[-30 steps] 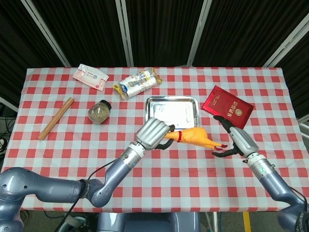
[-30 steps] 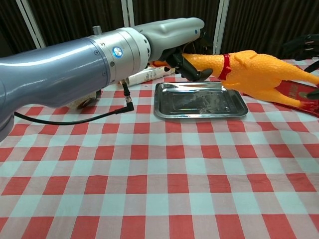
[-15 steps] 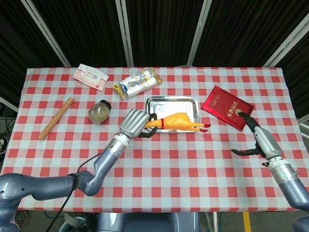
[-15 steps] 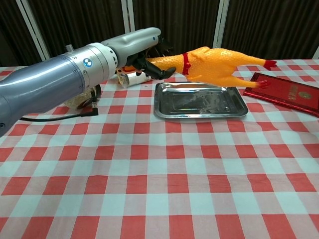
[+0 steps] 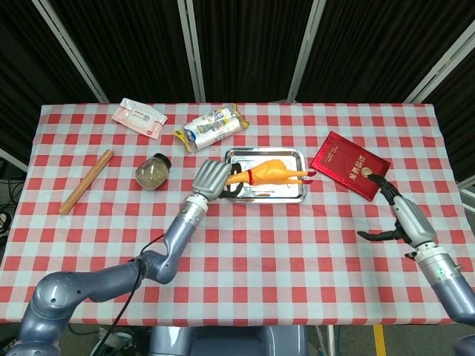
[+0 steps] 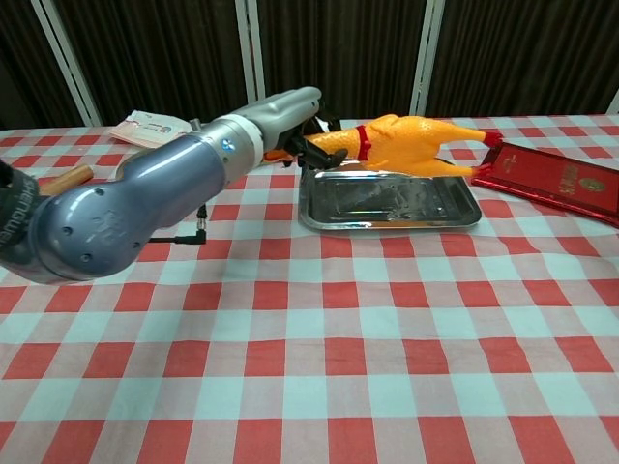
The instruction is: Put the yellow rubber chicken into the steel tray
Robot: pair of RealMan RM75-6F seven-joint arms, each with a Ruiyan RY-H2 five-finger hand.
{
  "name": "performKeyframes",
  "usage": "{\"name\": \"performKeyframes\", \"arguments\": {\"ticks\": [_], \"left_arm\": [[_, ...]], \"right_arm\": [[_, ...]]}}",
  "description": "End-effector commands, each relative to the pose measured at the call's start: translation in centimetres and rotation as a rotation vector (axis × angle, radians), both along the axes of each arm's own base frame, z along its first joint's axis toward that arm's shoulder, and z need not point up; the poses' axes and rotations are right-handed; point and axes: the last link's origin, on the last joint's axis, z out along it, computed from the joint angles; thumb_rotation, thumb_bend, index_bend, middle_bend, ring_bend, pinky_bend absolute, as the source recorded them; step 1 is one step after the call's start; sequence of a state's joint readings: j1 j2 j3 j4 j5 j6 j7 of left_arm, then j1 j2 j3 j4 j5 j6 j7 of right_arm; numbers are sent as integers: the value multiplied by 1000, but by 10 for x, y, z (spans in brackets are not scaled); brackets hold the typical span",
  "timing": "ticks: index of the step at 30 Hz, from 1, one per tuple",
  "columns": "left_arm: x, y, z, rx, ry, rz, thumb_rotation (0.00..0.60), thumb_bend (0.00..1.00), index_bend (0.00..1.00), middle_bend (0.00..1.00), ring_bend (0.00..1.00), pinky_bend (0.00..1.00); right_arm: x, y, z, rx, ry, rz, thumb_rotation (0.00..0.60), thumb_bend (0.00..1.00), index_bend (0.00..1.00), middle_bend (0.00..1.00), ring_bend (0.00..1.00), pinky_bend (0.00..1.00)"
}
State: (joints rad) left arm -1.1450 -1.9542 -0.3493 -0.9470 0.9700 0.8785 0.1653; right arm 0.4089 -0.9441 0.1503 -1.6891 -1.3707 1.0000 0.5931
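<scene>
The yellow rubber chicken hangs just above the steel tray, head to the left and feet to the right. My left hand grips it by the neck and head at the tray's left edge. The chicken's body lies over the tray's far half. My right hand hovers open near the table's right side, well away from the tray, and does not show in the chest view.
A red booklet lies right of the tray. A rolled packet, a spice jar, a wooden stick and a white pouch sit left and behind.
My left hand has carried the chicken away from me and lowered it over the tray. The right hand drew back from the chicken's feet to the right.
</scene>
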Motion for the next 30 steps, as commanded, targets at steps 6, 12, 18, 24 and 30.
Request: {"name": "performKeyframes", "arguments": {"ticks": [6, 12, 18, 24, 30], "left_arm": [[33, 5, -30, -37, -10, 54, 600, 587, 601, 643, 551, 515], [36, 8, -38, -20, 3, 81, 600, 586, 599, 642, 549, 500], [26, 14, -40, -11, 15, 126, 600, 580, 587, 631, 539, 500], [18, 17, -43, -30, 20, 166, 600, 445, 394, 428, 343, 382], [13, 17, -45, -79, 33, 200, 600, 172, 64, 120, 47, 124]], "right_arm": [[-5, -1, 3, -2, -1, -14, 600, 85, 0, 11, 0, 137], [-10, 0, 6, -7, -3, -31, 600, 85, 0, 11, 0, 137], [-12, 0, 4, 0, -8, -38, 600, 85, 0, 11, 0, 136], [-12, 0, 3, 4, -10, -39, 600, 85, 0, 11, 0, 136], [-11, 1, 3, 2, -12, -38, 600, 85, 0, 11, 0, 136]]}}
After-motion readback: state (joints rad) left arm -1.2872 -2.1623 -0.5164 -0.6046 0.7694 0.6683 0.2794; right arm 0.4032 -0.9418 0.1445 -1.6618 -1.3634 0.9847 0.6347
